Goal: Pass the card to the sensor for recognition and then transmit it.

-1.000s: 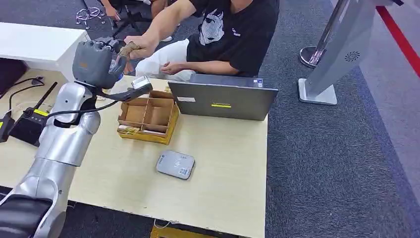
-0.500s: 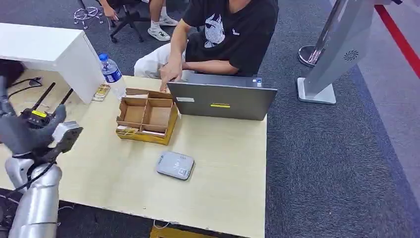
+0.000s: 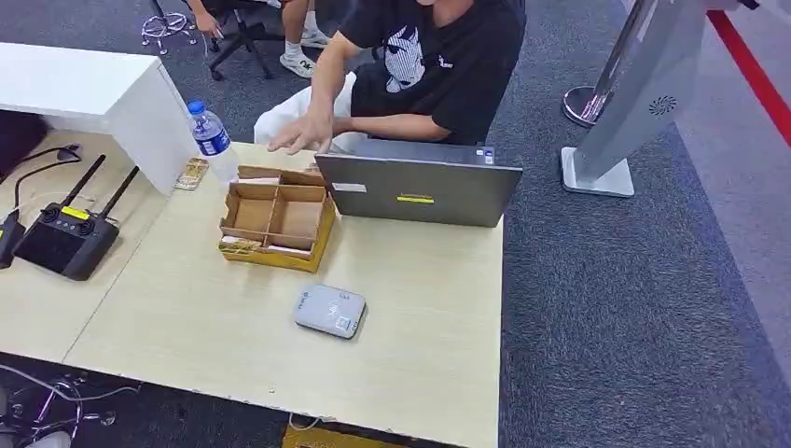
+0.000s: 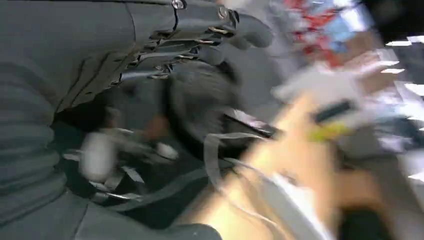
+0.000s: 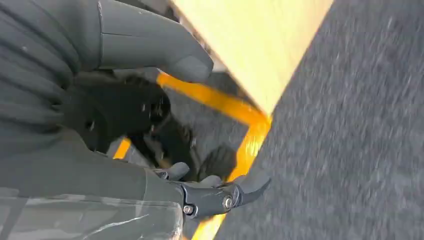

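The left robot hand (image 4: 200, 45) hangs low in a blurred wrist view, fingers spread, holding nothing I can make out. The right robot hand (image 5: 165, 125) hangs beside the counter (image 3: 420, 317) edge, fingers apart and empty. A card (image 3: 194, 173) lies at the counter's far left beside the bottle (image 3: 211, 140), nearer the left arm, long axis pointing away. The sensor (image 3: 330, 310) sits midway, near the front edge, with bare counter around it; the compartment box (image 3: 278, 219) stands between.

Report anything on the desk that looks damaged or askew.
The cardboard box sits skewed to the desk edge, with one back flap bent. The grey card reader also lies at an angle. Nothing is spilled.
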Robot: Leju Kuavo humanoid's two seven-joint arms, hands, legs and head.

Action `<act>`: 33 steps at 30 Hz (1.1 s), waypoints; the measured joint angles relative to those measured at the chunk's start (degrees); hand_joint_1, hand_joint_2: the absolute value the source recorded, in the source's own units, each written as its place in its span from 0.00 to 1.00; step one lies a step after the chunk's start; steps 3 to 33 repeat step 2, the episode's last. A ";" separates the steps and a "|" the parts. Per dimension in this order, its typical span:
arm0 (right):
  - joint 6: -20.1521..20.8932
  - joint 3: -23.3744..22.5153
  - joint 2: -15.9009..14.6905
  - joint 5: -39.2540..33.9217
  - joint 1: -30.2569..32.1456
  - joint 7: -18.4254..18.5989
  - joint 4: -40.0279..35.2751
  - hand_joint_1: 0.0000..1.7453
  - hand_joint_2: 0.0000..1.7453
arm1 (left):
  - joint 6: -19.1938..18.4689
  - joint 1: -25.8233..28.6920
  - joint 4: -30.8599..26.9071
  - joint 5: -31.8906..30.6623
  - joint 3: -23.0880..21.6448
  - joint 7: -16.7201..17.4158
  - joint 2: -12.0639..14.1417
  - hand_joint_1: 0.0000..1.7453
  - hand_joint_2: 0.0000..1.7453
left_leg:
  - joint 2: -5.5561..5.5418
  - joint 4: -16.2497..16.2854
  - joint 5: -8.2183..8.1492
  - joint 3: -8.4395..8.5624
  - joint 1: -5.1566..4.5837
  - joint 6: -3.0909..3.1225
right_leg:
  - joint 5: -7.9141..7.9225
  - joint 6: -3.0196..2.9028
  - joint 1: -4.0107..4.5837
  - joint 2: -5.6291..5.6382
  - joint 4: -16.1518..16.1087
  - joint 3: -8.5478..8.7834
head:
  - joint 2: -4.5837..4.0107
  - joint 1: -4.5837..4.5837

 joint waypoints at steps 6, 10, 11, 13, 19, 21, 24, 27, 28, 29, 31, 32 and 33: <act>-1.33 0.04 0.00 1.14 -0.05 0.77 0.00 1.00 1.00 | 1.29 0.28 8.61 -0.42 2.42 5.03 1.29 1.00 1.00 | -0.11 0.00 0.00 -0.03 -0.03 0.00 | -0.02 0.03 -0.01 -0.11 -0.02 0.01 | 0.00 0.00; -1.33 0.04 0.00 1.14 -0.05 0.77 0.00 1.00 1.00 | 1.29 0.28 8.61 -0.42 2.42 5.03 1.29 1.00 1.00 | -0.11 0.00 0.00 -0.03 -0.03 0.00 | -0.02 0.03 -0.01 -0.11 -0.02 0.01 | 0.00 0.00; -1.33 0.04 0.00 1.14 -0.05 0.77 0.00 1.00 1.00 | 1.29 0.28 8.61 -0.42 2.42 5.03 1.29 1.00 1.00 | -0.11 0.00 0.00 -0.03 -0.03 0.00 | -0.02 0.03 -0.01 -0.11 -0.02 0.01 | 0.00 0.00; -1.33 0.04 0.00 1.14 -0.05 0.77 0.00 1.00 1.00 | 1.29 0.28 8.61 -0.42 2.42 5.03 1.29 1.00 1.00 | -0.11 0.00 0.00 -0.03 -0.03 0.00 | -0.02 0.03 -0.01 -0.11 -0.02 0.01 | 0.00 0.00; -1.33 0.04 0.00 1.14 -0.05 0.77 0.00 1.00 1.00 | 1.29 0.28 8.61 -0.42 2.42 5.03 1.29 1.00 1.00 | -0.11 0.00 0.00 -0.03 -0.03 0.00 | -0.02 0.03 -0.01 -0.11 -0.02 0.01 | 0.00 0.00; -1.33 0.04 0.00 1.14 -0.05 0.77 0.00 1.00 1.00 | 1.29 0.28 8.61 -0.42 2.42 5.03 1.29 1.00 1.00 | -0.11 0.00 0.00 -0.03 -0.03 0.00 | -0.02 0.03 -0.01 -0.11 -0.02 0.01 | 0.00 0.00; -1.33 0.04 0.00 1.14 -0.05 0.77 0.00 1.00 1.00 | 1.29 0.28 8.61 -0.42 2.42 5.03 1.29 1.00 1.00 | -0.11 0.00 0.00 -0.03 -0.03 0.00 | -0.02 0.03 -0.01 -0.11 -0.02 0.01 | 0.00 0.00; -1.33 0.04 0.00 1.14 -0.05 0.77 0.00 1.00 1.00 | 1.29 0.28 8.61 -0.42 2.42 5.03 1.29 1.00 1.00 | -0.11 0.00 0.00 -0.03 -0.03 0.00 | -0.02 0.03 -0.01 -0.11 -0.02 0.01 | 0.00 0.00; -1.33 0.04 0.00 1.14 -0.05 0.77 0.00 1.00 1.00 | 1.29 0.28 8.61 -0.42 2.42 5.03 1.29 1.00 1.00 | -0.11 0.00 0.00 -0.03 -0.03 0.00 | -0.02 0.03 -0.01 -0.11 -0.02 0.01 | 0.00 0.00; -1.33 0.04 0.00 1.14 -0.05 0.77 0.00 1.00 1.00 | 1.29 0.28 8.61 -0.42 2.42 5.03 1.29 1.00 1.00 | -0.11 0.00 0.00 -0.03 -0.03 0.00 | -0.02 0.03 -0.01 -0.11 -0.02 0.01 | 0.00 0.00; -1.33 0.04 0.00 1.14 -0.05 0.77 0.00 1.00 1.00 | 1.29 0.28 8.61 -0.42 2.42 5.03 1.29 1.00 1.00 | -0.11 0.00 0.00 -0.03 -0.03 0.00 | -0.02 0.03 -0.01 -0.11 -0.02 0.01 | 0.00 0.00; -1.33 0.04 0.00 1.14 -0.05 0.77 0.00 1.00 1.00 | 1.29 0.28 8.61 -0.42 2.42 5.03 1.29 1.00 1.00 | -0.11 0.00 0.00 -0.03 -0.03 0.00 | -0.02 0.03 -0.01 -0.11 -0.02 0.01 | 0.00 0.00; -1.33 0.04 0.00 1.14 -0.05 0.77 0.00 1.00 1.00 | 1.29 0.28 8.61 -0.42 2.42 5.03 1.29 1.00 1.00 | -0.11 0.00 0.00 -0.03 -0.03 0.00 | -0.02 0.03 -0.01 -0.11 -0.02 0.01 | 0.00 0.00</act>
